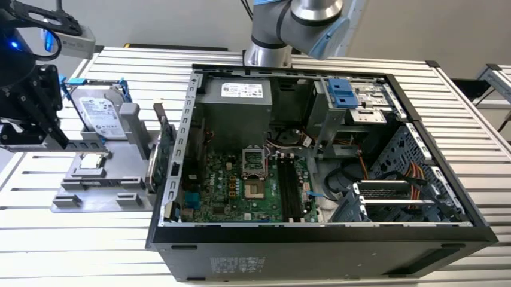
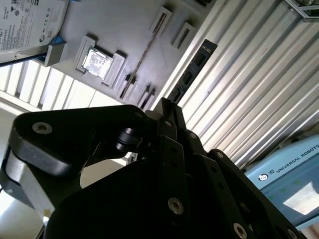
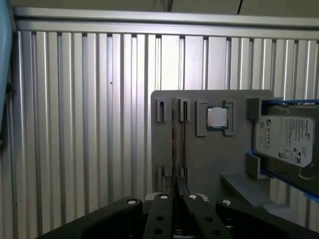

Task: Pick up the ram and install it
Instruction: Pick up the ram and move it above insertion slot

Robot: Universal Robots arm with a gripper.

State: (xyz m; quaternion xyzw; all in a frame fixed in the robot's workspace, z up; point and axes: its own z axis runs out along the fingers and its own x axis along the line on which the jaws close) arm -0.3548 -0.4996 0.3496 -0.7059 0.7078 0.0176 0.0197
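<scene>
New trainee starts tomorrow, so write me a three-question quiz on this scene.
1. True or false: the ram is already seated inside the computer case.
2. What is the claw shut on? A) a fan B) the ram C) a screwdriver
3. Fill in: on the grey tray, the processor lies between the ram slots and the ____.
Key: 1 false; 2 B; 3 hard drive.

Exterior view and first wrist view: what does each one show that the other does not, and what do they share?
Exterior view: the open computer case with its motherboard, and the robot arm. First wrist view: the ram, edge-on in the claw. Shared: the tool, the grey tray, the processor chip and the hard drive.
</scene>
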